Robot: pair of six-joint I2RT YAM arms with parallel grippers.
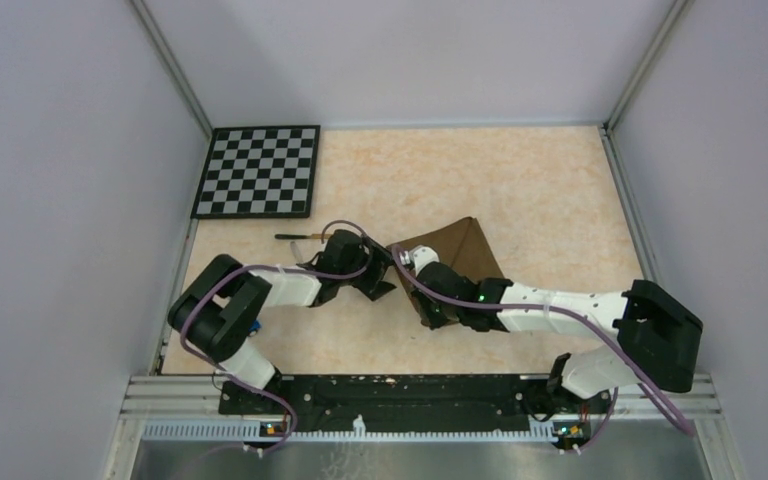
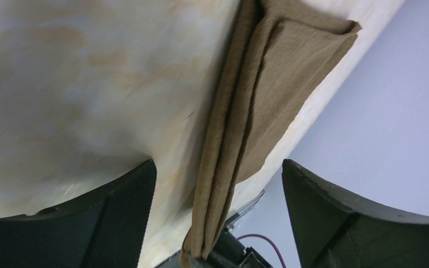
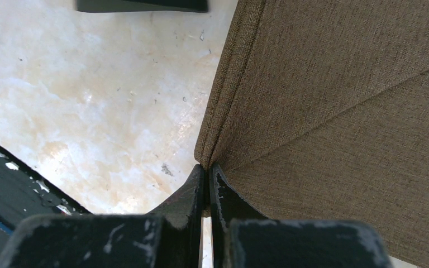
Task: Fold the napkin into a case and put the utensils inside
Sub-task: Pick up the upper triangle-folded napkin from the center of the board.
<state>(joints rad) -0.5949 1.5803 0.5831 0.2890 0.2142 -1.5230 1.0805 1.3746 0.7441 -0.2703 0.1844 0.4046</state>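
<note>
The dark brown napkin [image 1: 465, 250] lies mid-table, folded into a rough triangle. My right gripper [image 3: 206, 167] is shut on a folded edge of the napkin [image 3: 335, 100] at its front corner, lifting the layers there. My left gripper [image 2: 218, 212] is open. Its two black fingers [image 2: 117, 223] stand wide on either side of the raised napkin edge [image 2: 240, 139] and do not touch it. From above, the left gripper is at the napkin's left corner, the right gripper [image 1: 401, 254] at its front corner. One utensil [image 1: 298, 237], with a dark handle and a gold blade, lies left of them. A second, pale utensil lies just in front of it, partly hidden by my left arm.
A black-and-white checkerboard [image 1: 258, 172] lies at the back left of the beige table [image 1: 520, 180]. Grey walls close in the left, back and right sides. A black rail [image 1: 400, 395] runs along the near edge between the arm bases.
</note>
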